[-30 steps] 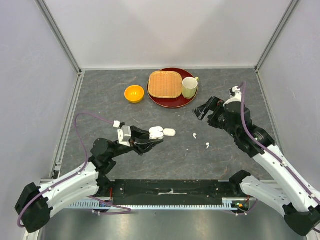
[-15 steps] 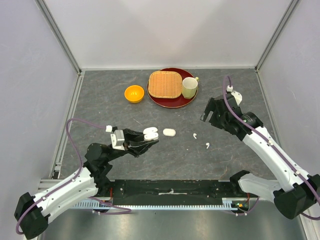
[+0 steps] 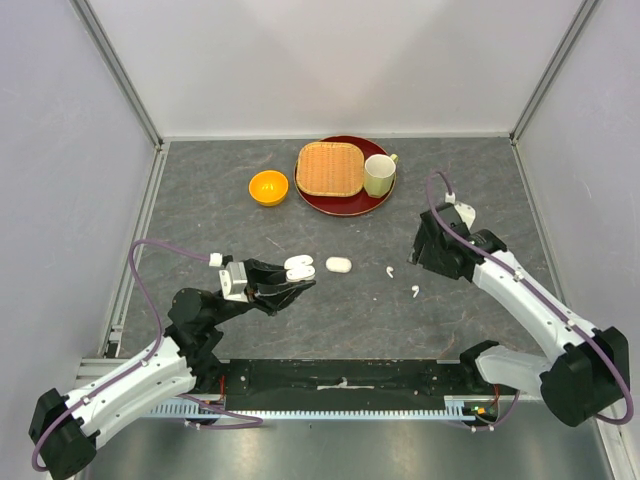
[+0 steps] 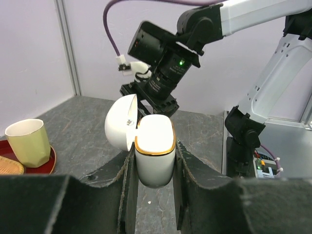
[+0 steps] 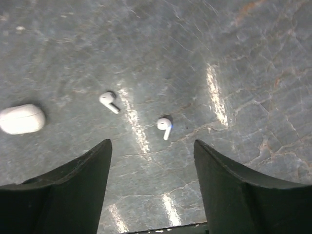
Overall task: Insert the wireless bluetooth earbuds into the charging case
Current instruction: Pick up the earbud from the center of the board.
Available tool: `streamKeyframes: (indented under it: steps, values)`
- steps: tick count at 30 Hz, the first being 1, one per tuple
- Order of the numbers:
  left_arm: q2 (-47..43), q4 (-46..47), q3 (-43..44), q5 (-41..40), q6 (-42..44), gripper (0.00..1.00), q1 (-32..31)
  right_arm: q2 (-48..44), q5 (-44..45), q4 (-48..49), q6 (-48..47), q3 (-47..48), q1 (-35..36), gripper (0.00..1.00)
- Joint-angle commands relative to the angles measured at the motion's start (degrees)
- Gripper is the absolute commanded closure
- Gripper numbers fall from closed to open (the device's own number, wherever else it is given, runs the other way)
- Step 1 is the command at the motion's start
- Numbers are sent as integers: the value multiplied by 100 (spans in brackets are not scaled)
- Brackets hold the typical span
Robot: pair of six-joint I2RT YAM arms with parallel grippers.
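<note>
Right pincer swung over the earbuds, spread apart; left pincer clamped the charging case. They looked light, slick; I'd pinch the stem.

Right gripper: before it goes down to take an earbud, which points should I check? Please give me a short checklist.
1. The right gripper is open: ok, jaws wide apart.
2. The near earbud is lined up with the gap: ok, it lies loose just ahead of it.
3. The second earbud is apart from the first: ok.
4. The case is held by the left gripper: ok, clamped.
5. The lid is open: ok.
6. The slots inside are free: cannot tell, too bright.
</note>
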Motion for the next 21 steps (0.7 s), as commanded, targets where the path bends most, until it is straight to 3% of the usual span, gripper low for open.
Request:
streamKeyframes:
  steps: [1, 5, 8, 21]
  values:
    - [-83, 85, -29, -238, 185, 98, -7, 150, -162, 270, 112, -420, -198, 29]
    - [-127, 50, -82, -361, 211, 98, 2, 229, -523, 622, 15, -781, -278, 42]
    - [-110, 50, -90, -396, 229, 98, 2, 299, -970, 947, -81, -1010, -269, 46]
    - [66, 76, -47, -370, 194, 98, 2, 853, -762, 1335, -345, -1204, -260, 48]
